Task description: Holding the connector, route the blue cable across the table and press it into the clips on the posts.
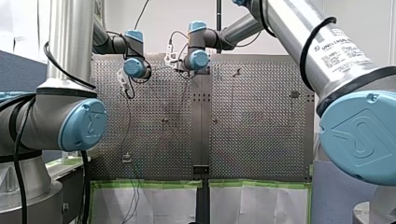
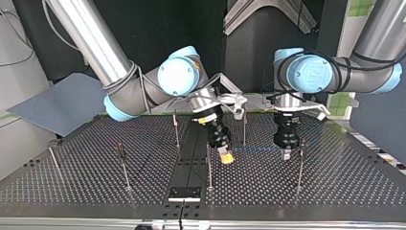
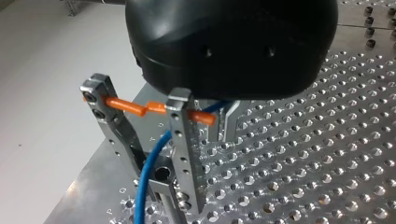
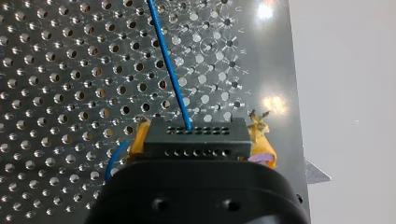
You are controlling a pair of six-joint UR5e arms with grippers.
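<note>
In the right wrist view my right gripper [image 4: 198, 140] is shut on the black connector [image 4: 196, 137], its yellow pads [image 4: 139, 140] on both sides. The blue cable [image 4: 169, 65] leaves the connector and runs ahead over the perforated table. In the top view my right gripper [image 2: 226, 157] hangs low near the table's middle, and the blue cable [image 2: 253, 149] stretches level to my left gripper [image 2: 286, 154]. In the left wrist view the blue cable [image 3: 152, 163] passes between the metal prongs [image 3: 182, 140] of the clip beside my left gripper [image 3: 173, 196]. Orange pins [image 3: 126, 106] cross the prongs.
Thin posts stand on the table [image 2: 335, 191] in the top view: one [image 2: 300, 165] just beside my left gripper, one [image 2: 209, 167] in front of my right gripper, others [image 2: 176, 129], [image 2: 244, 129] behind. A clip post [image 2: 122, 163] stands further to that view's left.
</note>
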